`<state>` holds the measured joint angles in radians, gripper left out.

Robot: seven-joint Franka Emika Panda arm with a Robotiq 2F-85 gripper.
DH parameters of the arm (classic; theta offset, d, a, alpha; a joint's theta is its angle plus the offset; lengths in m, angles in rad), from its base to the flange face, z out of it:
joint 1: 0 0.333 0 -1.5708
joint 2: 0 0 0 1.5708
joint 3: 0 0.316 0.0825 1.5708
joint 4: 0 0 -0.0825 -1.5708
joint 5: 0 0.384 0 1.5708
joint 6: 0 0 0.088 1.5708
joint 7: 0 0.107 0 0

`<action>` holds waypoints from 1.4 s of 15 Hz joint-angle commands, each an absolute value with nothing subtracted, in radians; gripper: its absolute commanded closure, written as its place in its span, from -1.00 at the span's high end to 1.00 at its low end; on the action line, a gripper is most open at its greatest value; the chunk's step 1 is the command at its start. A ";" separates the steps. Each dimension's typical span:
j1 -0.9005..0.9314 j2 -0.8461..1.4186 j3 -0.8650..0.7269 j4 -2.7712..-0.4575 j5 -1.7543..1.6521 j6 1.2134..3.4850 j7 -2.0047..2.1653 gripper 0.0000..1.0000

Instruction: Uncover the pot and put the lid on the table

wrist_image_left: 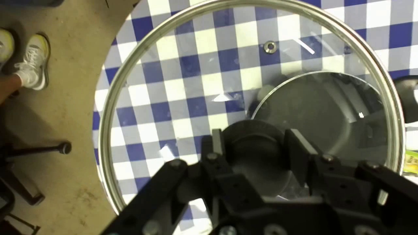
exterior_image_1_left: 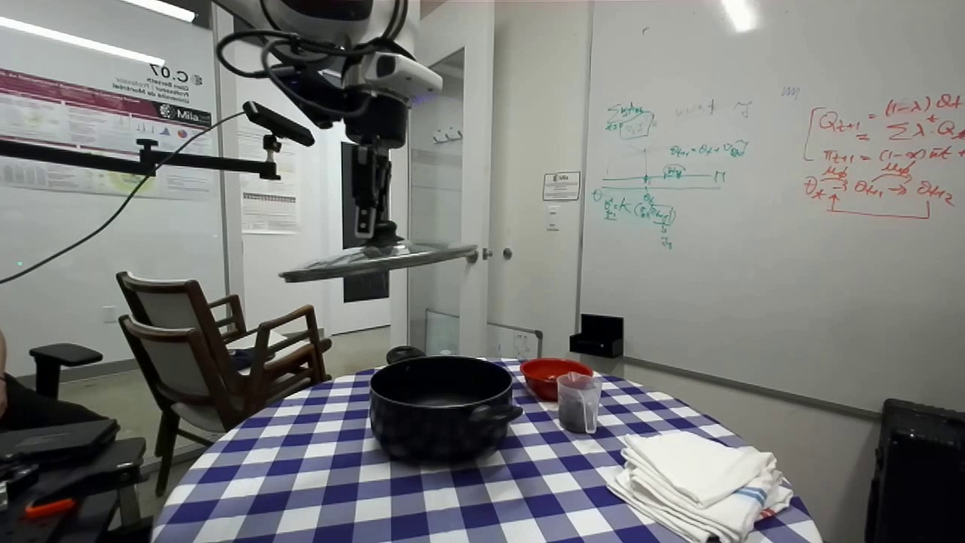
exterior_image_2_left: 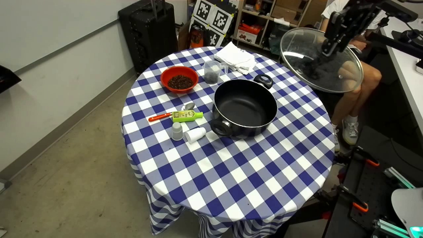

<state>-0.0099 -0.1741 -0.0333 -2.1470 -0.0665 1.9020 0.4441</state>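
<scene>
The lid is clear glass with a metal rim and a black knob. It hangs tilted in the air in both exterior views (exterior_image_1_left: 343, 265) (exterior_image_2_left: 335, 71) and fills much of the wrist view (wrist_image_left: 196, 75). My gripper (exterior_image_1_left: 375, 226) (exterior_image_2_left: 325, 53) (wrist_image_left: 253, 135) is shut on the lid's knob, a finger on each side. The black pot (exterior_image_1_left: 441, 422) (exterior_image_2_left: 246, 107) stands uncovered on the table (exterior_image_1_left: 324, 483) (exterior_image_2_left: 248, 185), inside dark and bare. The lid is above and to one side of the pot, apart from it. The wrist view shows part of the pot through the glass.
A red bowl (exterior_image_2_left: 170, 74) of dark beans, a clear measuring cup (exterior_image_2_left: 211, 71) and folded white towels (exterior_image_2_left: 235, 59) are near the pot. A green bottle (exterior_image_2_left: 185, 116), a red-handled spoon (exterior_image_2_left: 160, 117) and two shakers (exterior_image_2_left: 177, 131) lie beside it. A person (exterior_image_2_left: 358, 82) sits behind the lid.
</scene>
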 commanded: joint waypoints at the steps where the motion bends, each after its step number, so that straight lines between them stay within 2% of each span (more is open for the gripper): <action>1: -0.061 -0.317 -0.033 -2.344 -0.052 1.984 0.486 -0.52; 4: -0.096 -0.303 -0.030 -2.423 -0.029 2.034 0.521 -0.52; 10: -0.106 -0.120 -0.028 -2.512 0.009 2.152 0.580 -0.52; 21: -0.105 0.238 -0.101 -2.336 0.167 2.204 0.591 -0.52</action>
